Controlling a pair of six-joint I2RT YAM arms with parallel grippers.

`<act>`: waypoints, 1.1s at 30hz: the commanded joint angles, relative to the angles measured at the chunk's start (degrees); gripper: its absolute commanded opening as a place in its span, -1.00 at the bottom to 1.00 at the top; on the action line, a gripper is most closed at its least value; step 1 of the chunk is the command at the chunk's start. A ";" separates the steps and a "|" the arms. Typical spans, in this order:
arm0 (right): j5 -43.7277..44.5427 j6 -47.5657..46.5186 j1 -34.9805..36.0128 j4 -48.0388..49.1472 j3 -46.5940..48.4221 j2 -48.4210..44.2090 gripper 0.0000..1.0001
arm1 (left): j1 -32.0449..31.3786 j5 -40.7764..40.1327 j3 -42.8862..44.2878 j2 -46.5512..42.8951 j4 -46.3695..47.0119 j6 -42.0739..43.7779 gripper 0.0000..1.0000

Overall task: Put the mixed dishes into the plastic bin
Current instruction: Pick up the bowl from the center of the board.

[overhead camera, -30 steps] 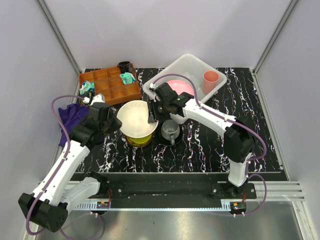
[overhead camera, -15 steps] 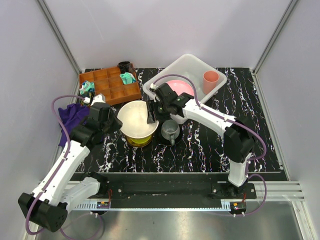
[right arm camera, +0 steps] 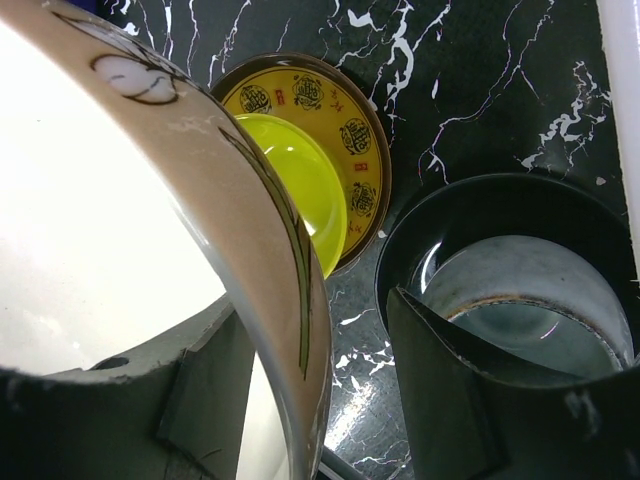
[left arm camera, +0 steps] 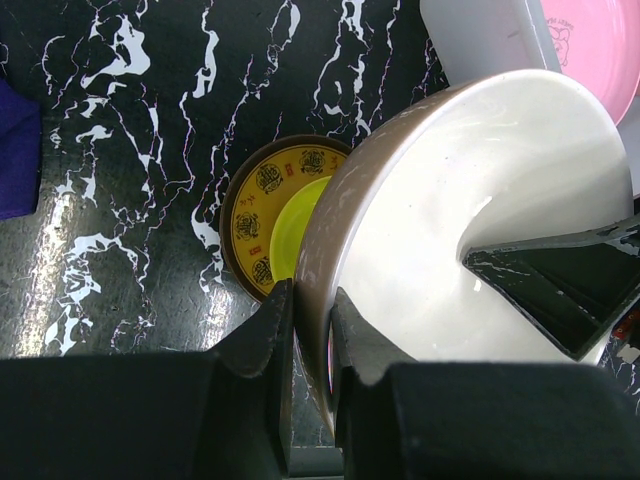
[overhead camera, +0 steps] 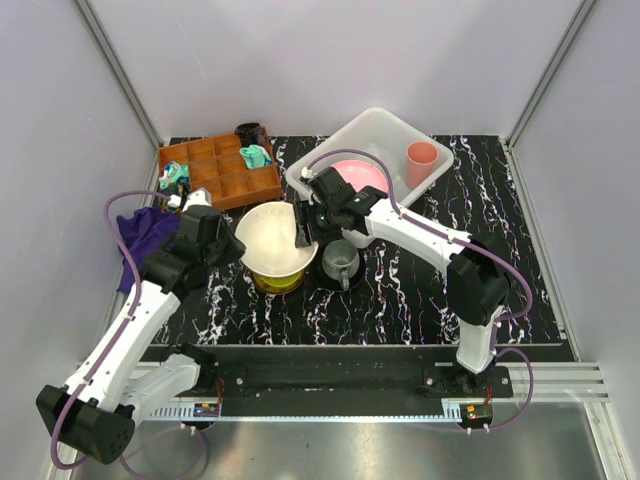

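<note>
The cream bowl (overhead camera: pixel 270 238) is held tilted above the small yellow bowl (overhead camera: pixel 276 282), which sits on a yellow-patterned plate (left arm camera: pixel 252 210). My left gripper (overhead camera: pixel 238 240) is shut on the cream bowl's left rim (left arm camera: pixel 330 250). My right gripper (overhead camera: pixel 303 235) is open and straddles the bowl's right rim (right arm camera: pixel 300 260), one finger inside the bowl, the other (right arm camera: pixel 460 390) apart from the rim. The grey mug (overhead camera: pixel 341 262) stands on the black saucer (right arm camera: pixel 450 215) just right of the bowl. The plastic bin (overhead camera: pixel 388 125) at the back holds a pink plate (overhead camera: pixel 362 176) and a pink cup (overhead camera: pixel 421 158).
A brown wooden compartment tray (overhead camera: pixel 222 172) with small items stands at the back left. A purple cloth (overhead camera: pixel 145 232) lies left of my left arm. The bin's near corner (left arm camera: pixel 480 40) is close behind the cream bowl.
The cream bowl and my left gripper have hardly moved. Nothing else has visibly changed.
</note>
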 commanded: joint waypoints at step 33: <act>1.97 -0.92 0.51 0.29 0.98 -3.88 -0.29 | -0.76 2.58 0.12 -3.07 15.79 -4.98 -1.00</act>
